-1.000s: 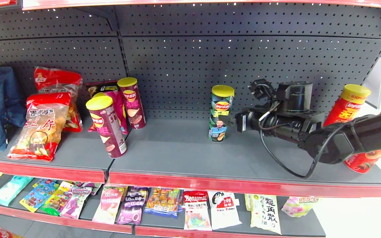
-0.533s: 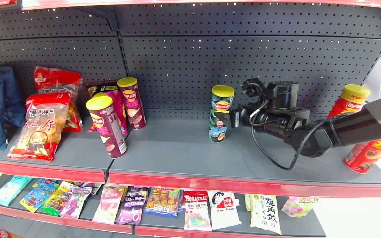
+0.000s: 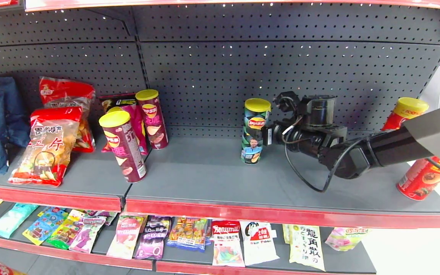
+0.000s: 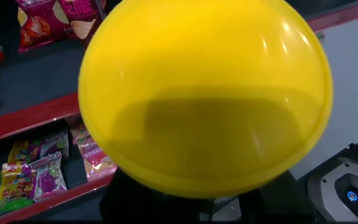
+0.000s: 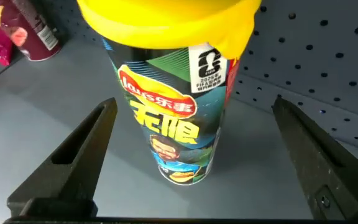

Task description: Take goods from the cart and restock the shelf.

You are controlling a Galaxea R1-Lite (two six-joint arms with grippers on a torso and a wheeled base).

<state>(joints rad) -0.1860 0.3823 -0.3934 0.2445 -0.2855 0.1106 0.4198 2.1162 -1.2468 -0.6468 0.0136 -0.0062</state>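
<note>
Five chip cans are standing upright on the shelf: two maroon cans at the left (one in front, one nearer the back wall), a green can near the middle and two red cans at the far right end, partly behind the right arm. By my judgement the restocking is well started but not finished, because a wide part of the shelf between the green can and the maroon ones is bare.

On the right arm, the right pincer is spread wide open, with one of its fingers on each side of the green can. Both fingers stay apart from the can (I see a clear gap on either side), so it holds nothing and the can rests on the shelf by itself. Whether the can will be shifted or left as it is, I cannot say.

Close before the left wrist camera there is a large yellow lid, which I take for the top of another can waiting to be placed. The left pincer grips it.
</note>
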